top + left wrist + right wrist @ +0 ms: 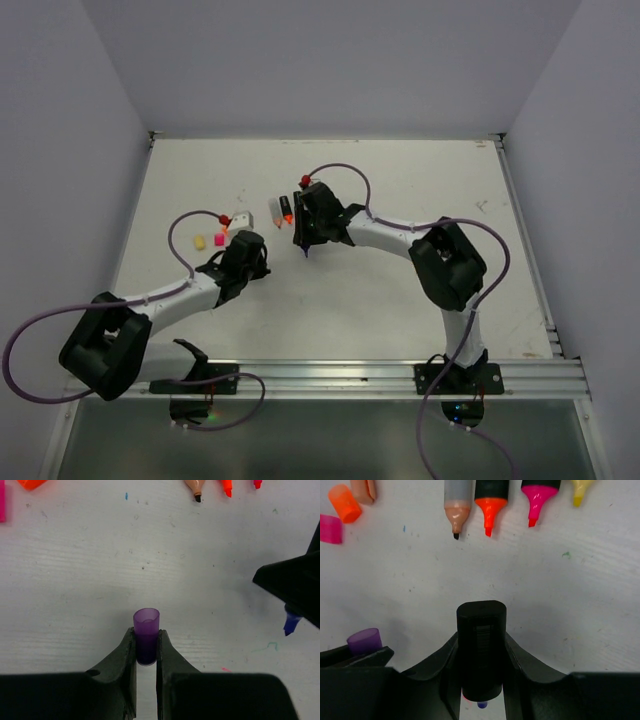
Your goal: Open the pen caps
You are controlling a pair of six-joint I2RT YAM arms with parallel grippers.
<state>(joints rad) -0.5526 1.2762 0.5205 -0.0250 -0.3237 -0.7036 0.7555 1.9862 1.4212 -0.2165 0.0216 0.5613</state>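
Both arms meet a little left of the table's middle, nearer the far edge than the near one. The left gripper (146,647) is clamped on a stubby translucent purple plastic cap (146,622). Its two black fingers (125,655) press the cap's lower sides, and the open mouth stands clear beyond the fingertips. The right gripper (481,652) is closed around a black-barrelled highlighter body (481,622), whose bluish-purple tip (290,624) shows bare. Cap and pen are apart, with white table (215,580) between them, so this cap appears to be off. Giving each part its own gripper lets the two arms pull against one another. Towards the far edge four uncapped pens lie side by side with their tips towards the near edge: the peach highlighter (456,505), the orange highlighter (491,502), the pink highlighter (538,495) and the yellow highlighter (580,490). Beside them, towards the left edge, rest an orange cap (344,502), a peach cap (364,490), a pink cap (330,529) and a yellow cap (198,241), presumably set aside there to keep the working spot free.
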